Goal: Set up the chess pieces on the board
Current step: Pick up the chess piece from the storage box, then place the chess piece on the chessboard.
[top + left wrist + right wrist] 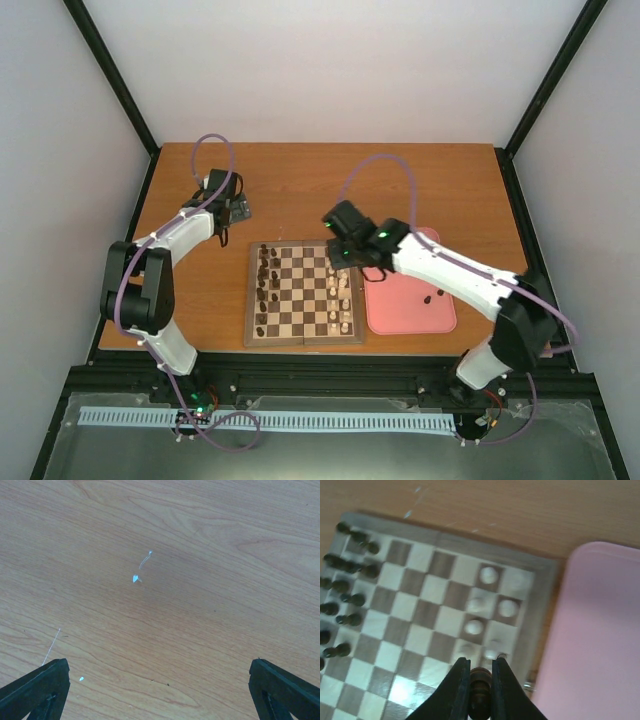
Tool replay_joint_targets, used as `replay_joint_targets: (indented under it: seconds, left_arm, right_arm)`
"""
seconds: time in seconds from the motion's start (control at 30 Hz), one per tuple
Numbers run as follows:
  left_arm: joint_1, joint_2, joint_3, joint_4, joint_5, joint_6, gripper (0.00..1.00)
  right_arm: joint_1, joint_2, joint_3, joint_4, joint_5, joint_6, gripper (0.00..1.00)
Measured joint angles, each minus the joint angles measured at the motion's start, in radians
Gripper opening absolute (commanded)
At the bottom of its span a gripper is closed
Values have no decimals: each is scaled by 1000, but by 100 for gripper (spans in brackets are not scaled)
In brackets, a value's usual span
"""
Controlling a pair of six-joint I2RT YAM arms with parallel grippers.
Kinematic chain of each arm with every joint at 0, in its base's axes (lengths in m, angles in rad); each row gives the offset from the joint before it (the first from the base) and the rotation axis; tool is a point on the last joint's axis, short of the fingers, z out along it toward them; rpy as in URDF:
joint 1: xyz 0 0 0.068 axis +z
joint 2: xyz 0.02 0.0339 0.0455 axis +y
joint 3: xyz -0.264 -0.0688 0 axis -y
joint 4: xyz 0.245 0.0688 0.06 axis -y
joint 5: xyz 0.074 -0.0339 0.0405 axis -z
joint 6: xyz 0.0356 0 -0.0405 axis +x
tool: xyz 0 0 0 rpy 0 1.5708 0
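In the right wrist view my right gripper (480, 664) is shut on a dark chess piece (480, 681), held above the near right part of the board (546, 582), close to its tan border. Several dark chess pieces (350, 567) stand along the board's left side, and cream pieces (489, 574) stand on its right side. From the top view, the right gripper (342, 258) hovers over the board (305, 337) and its right columns. My left gripper (159, 670) is open over bare table wood, well apart from the board, with nothing between its fingers (45, 685).
A pink tray (410, 315) lies right of the board, with two small dark pieces (428, 298) on it. The left gripper (236, 208) rests at the back left of the table. Black frame posts ring the table.
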Motion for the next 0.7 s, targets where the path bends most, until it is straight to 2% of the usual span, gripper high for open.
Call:
replay_joint_targets:
  seconds: [0.33, 0.7]
  left_arm:
    - [0, 5, 0, -2, 1, 0, 100]
    - [0, 11, 0, -2, 3, 0, 100]
  right_arm:
    - [261, 308, 195, -31, -24, 2, 3]
    - [332, 471, 299, -19, -95, 0, 3]
